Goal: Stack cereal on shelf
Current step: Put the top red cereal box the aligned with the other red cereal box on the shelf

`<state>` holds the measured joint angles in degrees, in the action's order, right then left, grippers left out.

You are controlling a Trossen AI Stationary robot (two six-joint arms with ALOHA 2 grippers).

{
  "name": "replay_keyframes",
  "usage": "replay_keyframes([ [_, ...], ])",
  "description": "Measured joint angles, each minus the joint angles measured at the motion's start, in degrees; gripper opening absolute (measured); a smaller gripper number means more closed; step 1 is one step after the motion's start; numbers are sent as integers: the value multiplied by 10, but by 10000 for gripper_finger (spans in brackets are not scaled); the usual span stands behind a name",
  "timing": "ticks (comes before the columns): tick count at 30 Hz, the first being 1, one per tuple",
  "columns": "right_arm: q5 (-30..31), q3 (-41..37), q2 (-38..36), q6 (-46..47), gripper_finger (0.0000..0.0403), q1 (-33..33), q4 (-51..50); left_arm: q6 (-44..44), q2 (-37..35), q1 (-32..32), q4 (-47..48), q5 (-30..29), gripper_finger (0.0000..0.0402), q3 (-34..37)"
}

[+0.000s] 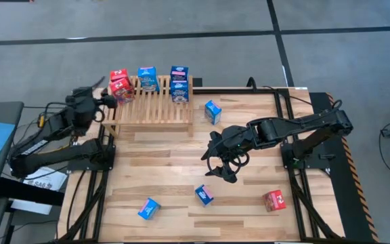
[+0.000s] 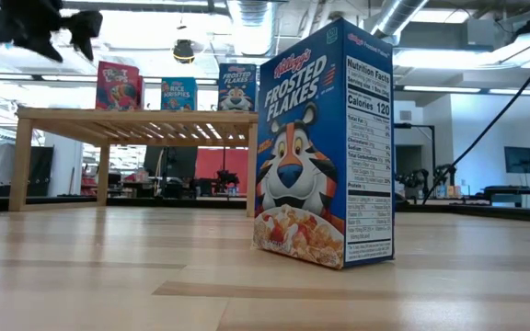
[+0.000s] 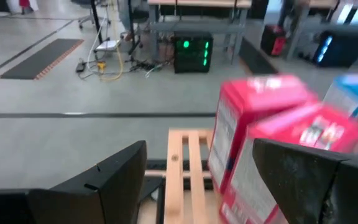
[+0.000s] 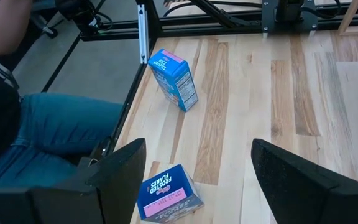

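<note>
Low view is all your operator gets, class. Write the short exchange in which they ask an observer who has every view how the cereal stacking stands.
Operator: I see one Frosted Flakes box on the table. How many lie loose?
Observer: Four show from above: a red box near the front right, a blue box beside the shelf, a second blue box and a third blue box along the front.
Operator: Where is the right tool?
Observer: The right tool hangs open and empty over the table's middle.
</note>
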<state>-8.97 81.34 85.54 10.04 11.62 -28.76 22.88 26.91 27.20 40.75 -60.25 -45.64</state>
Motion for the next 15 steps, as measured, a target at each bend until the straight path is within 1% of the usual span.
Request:
replay_keyframes([
  [3, 0, 0, 0, 0, 317, 0, 0, -10, -4, 0, -4, 19, 283, -26],
  [7, 0, 0, 0, 0, 317, 0, 0, -30, -3, 0, -35, 107, 283, -38],
  [10, 0, 0, 0, 0, 317, 0, 0, -36, 11, 0, -40, 172, 283, -38],
  [12, 0, 0, 0, 0, 317, 0, 0, -36, 21, 0, -28, 201, 283, -38],
  [15, 0, 0, 0, 0, 317, 0, 0, -38, 30, 0, -2, 230, 283, -37],
])
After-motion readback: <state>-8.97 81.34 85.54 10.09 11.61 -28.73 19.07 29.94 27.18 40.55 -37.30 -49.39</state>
